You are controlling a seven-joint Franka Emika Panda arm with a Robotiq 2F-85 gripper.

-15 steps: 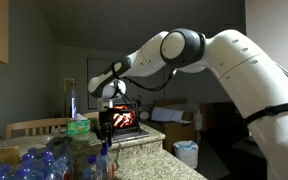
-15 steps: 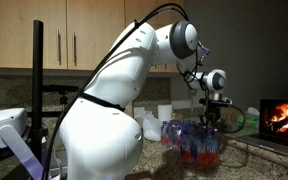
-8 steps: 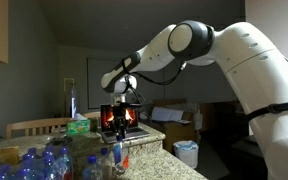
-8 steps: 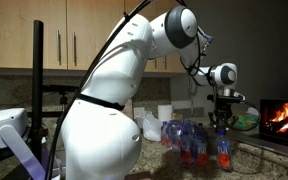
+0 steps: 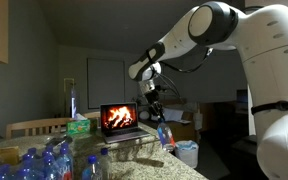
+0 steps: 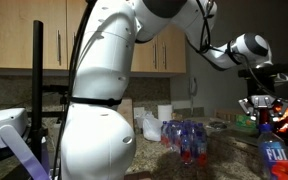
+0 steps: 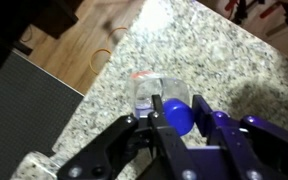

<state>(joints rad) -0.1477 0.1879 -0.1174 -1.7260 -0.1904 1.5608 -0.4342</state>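
My gripper (image 7: pixel 177 118) is shut on the blue cap of a clear plastic water bottle (image 7: pixel 149 92) and holds it hanging upright above the granite counter (image 7: pixel 224 65). In both exterior views the gripper (image 5: pixel 156 103) (image 6: pixel 263 104) carries the bottle (image 5: pixel 165 135) (image 6: pixel 272 152), with its blue and red label, in the air away from the cluster of similar bottles (image 6: pixel 189 138) (image 5: pixel 39 163) on the counter.
An open laptop (image 5: pixel 118 120) showing a fire picture stands on the counter. A green box (image 5: pixel 79 127) sits beside it. A white bag (image 6: pixel 149 126) lies behind the bottle cluster. Wooden cabinets (image 6: pixel 44 35) hang on the wall. A white bin (image 5: pixel 187 153) stands on the floor beyond the counter edge.
The arm has lifted the bottle out of the cluster and swung it sideways across the counter, past the laptop, toward the counter's edge.
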